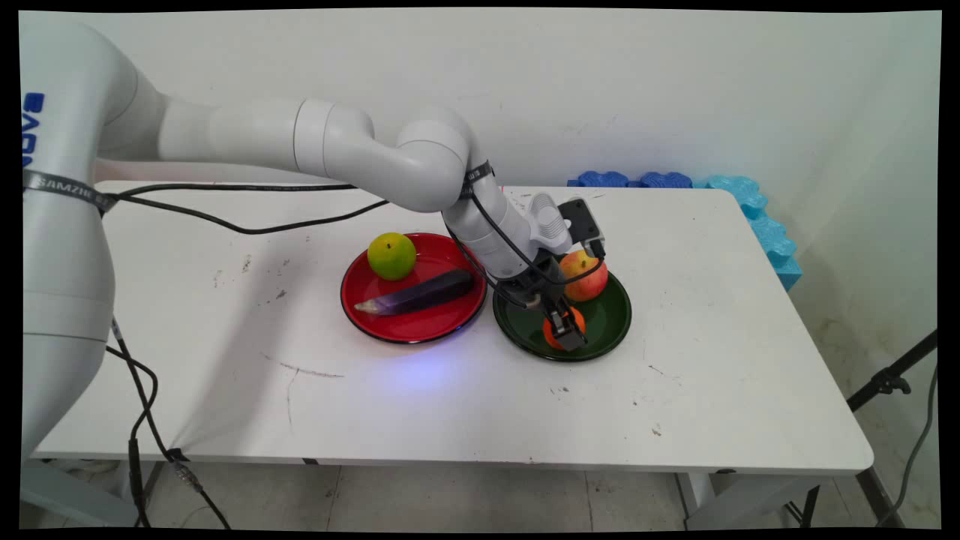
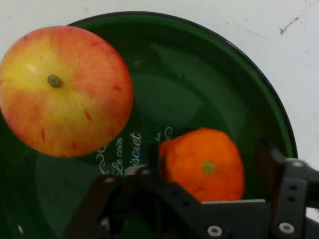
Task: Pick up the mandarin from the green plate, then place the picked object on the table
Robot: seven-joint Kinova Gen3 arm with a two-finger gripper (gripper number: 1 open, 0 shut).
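On the green plate (image 1: 611,330), gripper (image 1: 564,328) fingers sit apart, either side of the orange (image 2: 203,166); apple (image 1: 584,275) just beyond, far side.

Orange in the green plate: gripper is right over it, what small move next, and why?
Probably close the fingers. In the hand view the gripper straddles the orange, one finger on each side with small gaps showing. The apple lies apart on the green plate, so closing should not touch it.
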